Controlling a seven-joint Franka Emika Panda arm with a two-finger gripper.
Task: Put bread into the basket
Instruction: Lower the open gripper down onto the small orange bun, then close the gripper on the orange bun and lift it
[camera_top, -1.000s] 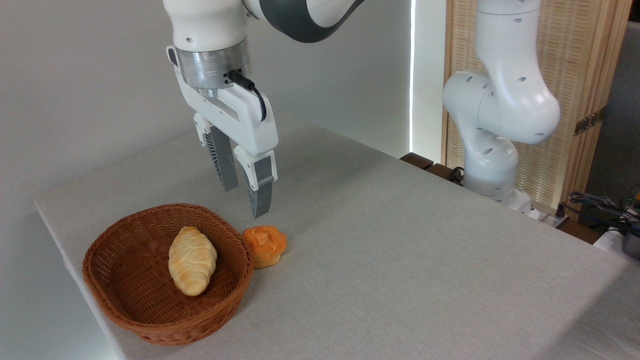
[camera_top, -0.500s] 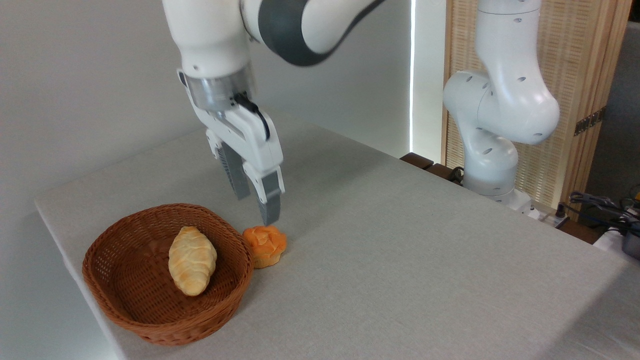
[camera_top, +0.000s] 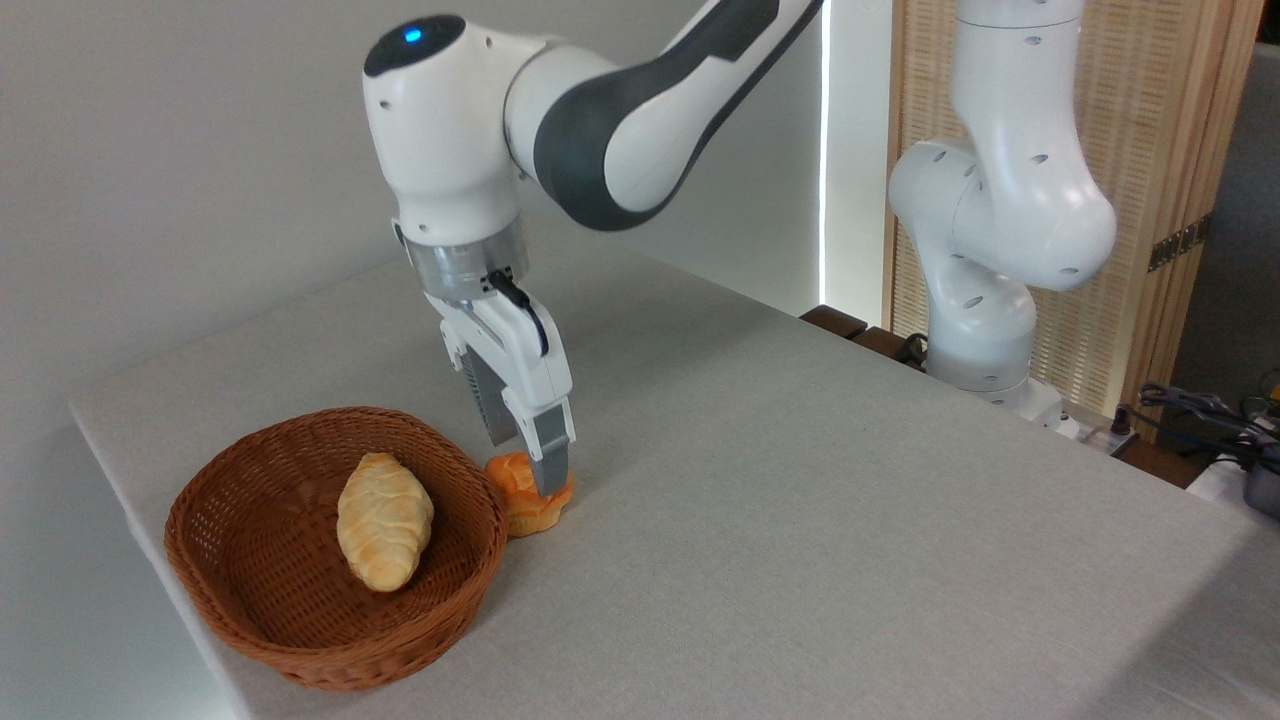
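Observation:
The small orange bread (camera_top: 517, 503) sits on the table, touching the right outer side of the brown wicker basket (camera_top: 262, 628). My gripper (camera_top: 523, 462) is down at the bread and open. Its near finger (camera_top: 551, 458) covers the bun's top right, and the far finger stands behind the bun, close to the basket rim. The jaws straddle the bun and do not look pressed against it. A pale-yellow croissant-like loaf (camera_top: 384, 520) lies inside the basket.
The grey cloth-covered table (camera_top: 800, 520) ends close to the basket's left and front sides. The arm's white base (camera_top: 985, 250) stands at the back right in front of a wooden slat screen. Cables lie off the table at far right.
The gripper has come down and slightly right, from above the table to the level of the bun, its fingers still apart. Bread, loaf and basket have not moved.

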